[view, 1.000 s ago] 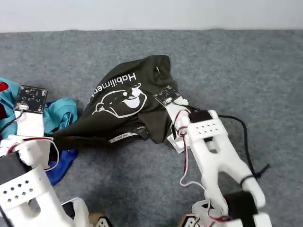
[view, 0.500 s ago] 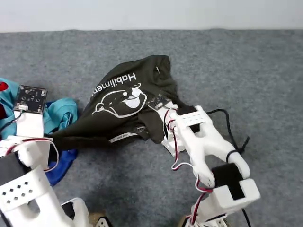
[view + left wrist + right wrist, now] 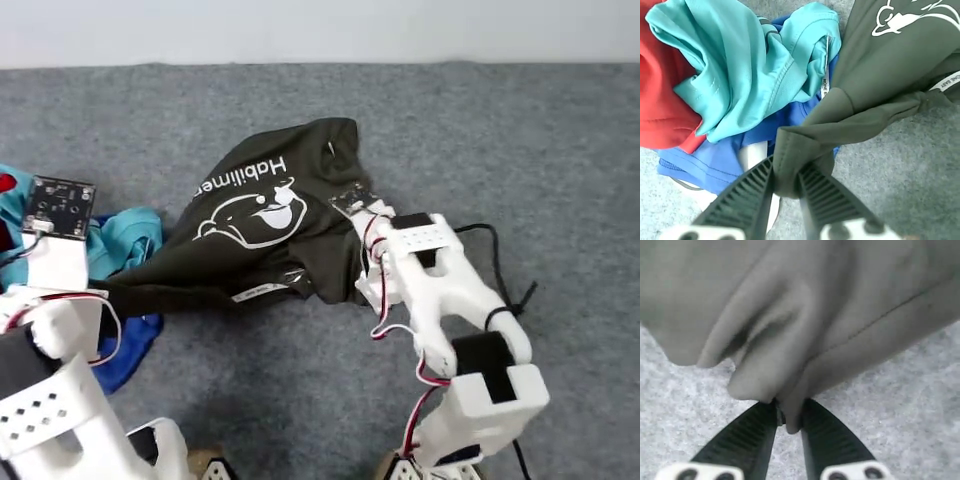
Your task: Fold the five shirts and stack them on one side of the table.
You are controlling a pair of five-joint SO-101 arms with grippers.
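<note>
**High view.** The dark green shirt (image 3: pixel 270 230) lies bunched at the middle of the grey surface (image 3: pixel 520 130), print side up. One corner is drawn out to the left, toward the left arm (image 3: pixel 60 330). The right arm (image 3: pixel 440 290) meets the shirt's near right edge. A heap of other shirts (image 3: pixel 125 245) sits at the left edge, just beside the drawn-out corner.

**Left wrist view.** The left jaws are clamped on a rolled end of the dark green shirt, with cloth pinched between them. Behind it lie a teal shirt (image 3: pixel 740 65), a red shirt (image 3: pixel 660 100) and a blue shirt (image 3: pixel 715 155), all unfolded and overlapping. The dark cloth rests partly on the blue one.

**Right wrist view.** The right jaws are closed on a fold of the same shirt, low over the surface, with a tongue of cloth between the tips.

**Assessment.** The step in hand appears to be spreading the first shirt for folding; no shirt is folded or stacked yet. The next move calls for both arms to draw the cloth taut and lay it flat, away from the heap. The left grip lies close enough to the blue shirt that it could be dragged along.
</note>
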